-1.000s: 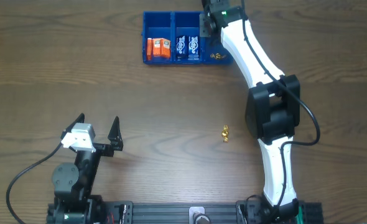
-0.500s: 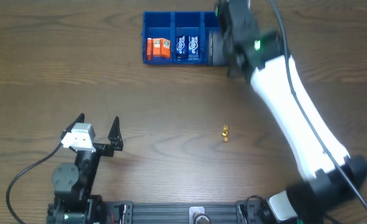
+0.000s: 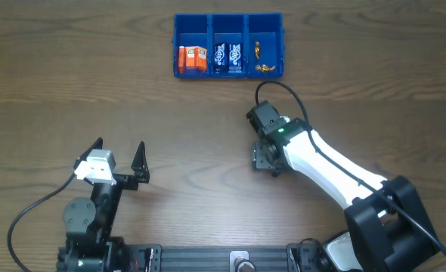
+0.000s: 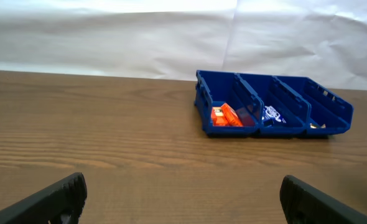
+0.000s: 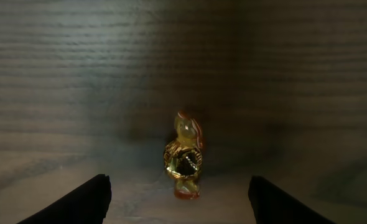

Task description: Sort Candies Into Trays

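Hovering open-fingered over the gold candy (image 5: pixel 185 155), the right end effector (image 5: pixel 180 203) is mid-pickup and must next lower, clench, then carry it to the tray (image 3: pixel 228 16).

**Top view.** Illumination was bright, even and diffuse across the brown wood-grain desk (image 3: pixel 72 91), and no glare was noted. A faint, soft-edged shadow lay beside the white right arm (image 3: pixel 329 162). The blue plastic three-compartment tray (image 3: pixel 193 30) was rendered sharp.

**Left wrist view.** The picture was bright, and the white backdrop sheet (image 4: pixel 109 37) was close to overexposure. The left end effector (image 4: pixel 182 186) read as two soft, dark shapes, out of focus.

**Right wrist view.** The picture was dim, with heavy darkening towards both sides, and the far desk grain was blurred. The gold foil-wrapped candy (image 5: pixel 185 163) carried small specular highlights and sat within a shadowed band. The right end effector (image 5: pixel 179 186) appeared as near-black silhouettes.
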{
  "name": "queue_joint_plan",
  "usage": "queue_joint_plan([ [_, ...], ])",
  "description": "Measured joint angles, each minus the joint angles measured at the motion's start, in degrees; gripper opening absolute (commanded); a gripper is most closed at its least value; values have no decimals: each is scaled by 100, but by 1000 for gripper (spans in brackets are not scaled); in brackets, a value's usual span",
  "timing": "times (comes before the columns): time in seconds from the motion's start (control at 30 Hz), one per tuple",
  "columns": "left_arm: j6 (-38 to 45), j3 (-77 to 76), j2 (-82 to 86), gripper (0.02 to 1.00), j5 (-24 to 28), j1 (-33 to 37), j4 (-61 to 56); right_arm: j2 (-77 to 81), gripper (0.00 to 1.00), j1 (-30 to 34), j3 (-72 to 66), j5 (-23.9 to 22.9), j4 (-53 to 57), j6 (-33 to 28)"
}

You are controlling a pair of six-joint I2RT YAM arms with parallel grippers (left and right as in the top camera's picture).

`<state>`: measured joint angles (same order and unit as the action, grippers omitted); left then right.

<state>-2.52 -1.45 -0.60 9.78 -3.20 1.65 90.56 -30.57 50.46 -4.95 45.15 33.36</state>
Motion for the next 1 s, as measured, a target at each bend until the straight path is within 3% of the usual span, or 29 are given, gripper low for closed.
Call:
queue_joint_plan([
  [0.23, 0, 0, 0, 998, 0, 0, 0, 527, 636, 107, -2, 37, -125, 70],
  [0.3, 0, 0, 0, 998, 0, 0, 2, 579, 432, 162, 11, 105, -164, 76],
  [0.4, 0, 0, 0, 996, 0, 0, 0, 601, 268, 162, 11, 184, -262, 98],
  [0.53, 0, 0, 0, 998, 0, 0, 0, 605, 209, 162, 11, 205, -284, 98],
  [0.8, 0, 0, 0, 998, 0, 0, 0, 446, 202, 162, 98, 201, -70, 66],
  [1.0, 0, 0, 0, 998, 0, 0, 2, 50, 202, 422, 2251, -103, 979, -382],
])
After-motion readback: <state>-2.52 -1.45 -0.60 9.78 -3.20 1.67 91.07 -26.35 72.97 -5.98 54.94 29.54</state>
